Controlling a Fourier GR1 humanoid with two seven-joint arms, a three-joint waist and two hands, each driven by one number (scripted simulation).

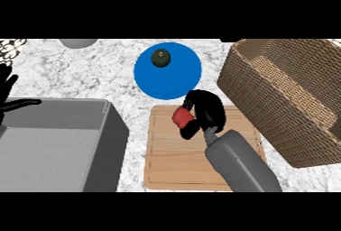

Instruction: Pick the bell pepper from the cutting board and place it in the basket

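The red bell pepper (180, 117) sits over the far end of the cutting board (180, 164), with the right hand (208, 109) curled round it, fingers and thumb clamped on its sides. Whether it has left the wood cannot be told. The step in hand looks like the grasp or the start of the lift. The next move calls for raising it above the near rim of the wicker basket (293, 131), just right of the board, then carrying it across and letting go inside. The left hand (6, 85) rests open at the worktop's left edge.

Single head view, steeply down, close above the counter (80, 76)
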